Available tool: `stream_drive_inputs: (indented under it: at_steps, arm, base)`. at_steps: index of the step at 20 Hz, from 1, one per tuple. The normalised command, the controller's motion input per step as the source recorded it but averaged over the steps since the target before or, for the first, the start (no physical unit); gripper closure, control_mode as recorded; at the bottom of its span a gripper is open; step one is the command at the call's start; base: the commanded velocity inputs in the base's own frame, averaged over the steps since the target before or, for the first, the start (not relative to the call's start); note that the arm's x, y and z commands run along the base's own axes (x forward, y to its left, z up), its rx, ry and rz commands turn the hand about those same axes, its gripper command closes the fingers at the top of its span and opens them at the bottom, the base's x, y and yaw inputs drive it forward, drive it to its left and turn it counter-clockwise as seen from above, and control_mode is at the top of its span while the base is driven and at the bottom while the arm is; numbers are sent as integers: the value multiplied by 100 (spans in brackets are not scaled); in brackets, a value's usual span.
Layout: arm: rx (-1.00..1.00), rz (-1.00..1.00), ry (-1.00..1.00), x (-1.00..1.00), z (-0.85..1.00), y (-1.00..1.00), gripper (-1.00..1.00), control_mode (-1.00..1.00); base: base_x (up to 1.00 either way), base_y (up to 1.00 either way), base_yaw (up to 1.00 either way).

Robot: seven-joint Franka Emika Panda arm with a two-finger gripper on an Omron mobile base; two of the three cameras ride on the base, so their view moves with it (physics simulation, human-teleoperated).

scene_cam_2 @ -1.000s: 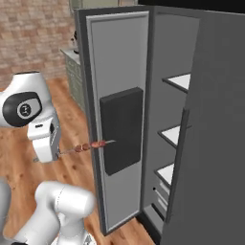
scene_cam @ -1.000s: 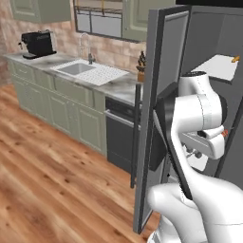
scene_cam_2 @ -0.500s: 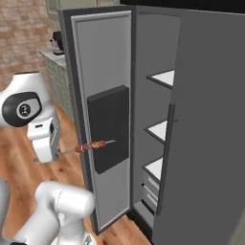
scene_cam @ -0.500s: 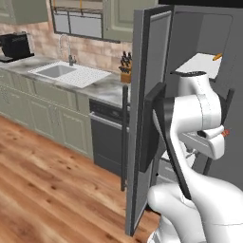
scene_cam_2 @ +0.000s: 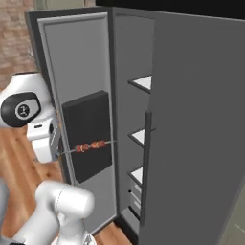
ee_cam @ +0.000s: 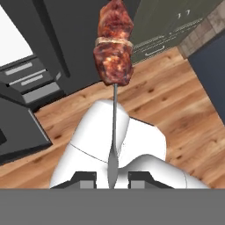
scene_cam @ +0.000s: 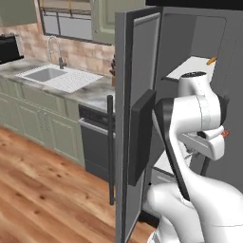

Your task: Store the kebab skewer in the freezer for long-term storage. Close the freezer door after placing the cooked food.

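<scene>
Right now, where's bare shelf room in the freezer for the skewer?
The lower two white shelves between the freezer back wall and the right door look bare where they show. Drawers crowd the bottom. The hand holds the kebab skewer across the open freezer door.

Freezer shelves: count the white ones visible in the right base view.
3, stacked inside the freezer: upper shelf, middle shelf, lower shelf. The plain right door may hide more.

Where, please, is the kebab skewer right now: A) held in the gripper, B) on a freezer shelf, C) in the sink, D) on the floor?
A: the skewer sticks out from the gripper, level in front of the open freezer door, not yet on a shelf.
</scene>
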Motion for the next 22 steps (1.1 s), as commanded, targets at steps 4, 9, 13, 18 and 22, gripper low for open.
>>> stream_drive_inputs:
  at_steps: [4, 9, 13, 18, 22]
  arm:
    - [0, 0, 0, 0, 0, 0, 100, 100]
    - [0, 0, 0, 0, 0, 0, 100, 100]
    - [0, 0, 0, 0, 0, 0, 100, 100]
    - [0, 0, 0, 0, 0, 0, 100, 100]
    - [0, 0, 0, 0, 0, 0, 100, 100]
  base:
    - [37, -21, 0]
    - [42, -13, 0]
    - [42, -1, 0]
    - [30, 0, 0]
    - [27, 0, 0]
